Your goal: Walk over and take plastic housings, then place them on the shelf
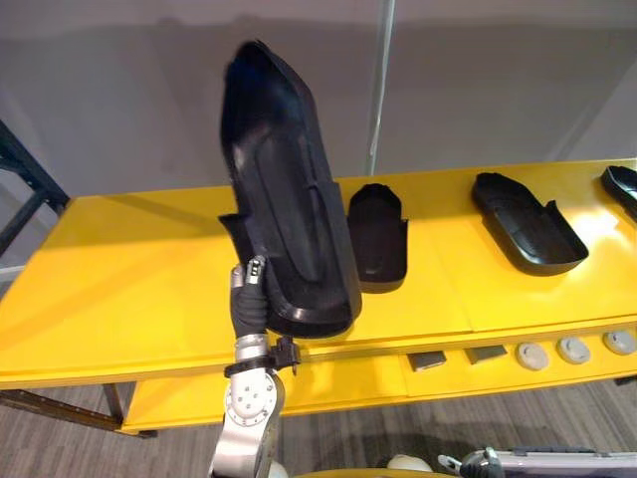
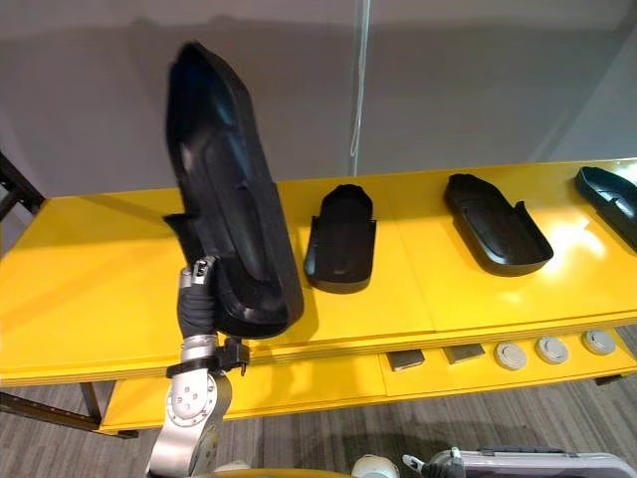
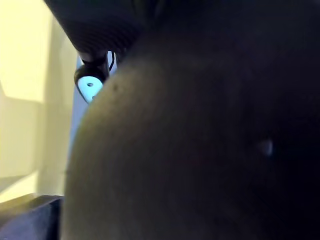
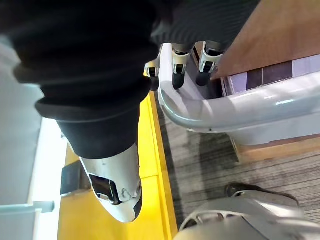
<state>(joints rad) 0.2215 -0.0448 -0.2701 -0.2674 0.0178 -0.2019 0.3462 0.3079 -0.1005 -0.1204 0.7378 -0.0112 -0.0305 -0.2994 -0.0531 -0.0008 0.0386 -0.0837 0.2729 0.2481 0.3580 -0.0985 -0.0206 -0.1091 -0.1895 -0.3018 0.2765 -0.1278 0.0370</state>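
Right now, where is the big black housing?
The big housing stands near-upright on the left hand, left of centre in eye views, above the yellow table, beside a smaller housing.

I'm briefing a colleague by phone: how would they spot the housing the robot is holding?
Find the yellow table. Near its front edge the robot's left hand holds a long black housing. Unlike the shorter housing lying flat beside it, this one stands nearly upright.

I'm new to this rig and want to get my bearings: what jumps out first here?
A large black housing stands almost upright in the left hand, raised over the front of the yellow table. Three more black housings lie flat on the table to its right: one beside it, one farther along, one at the far edge.
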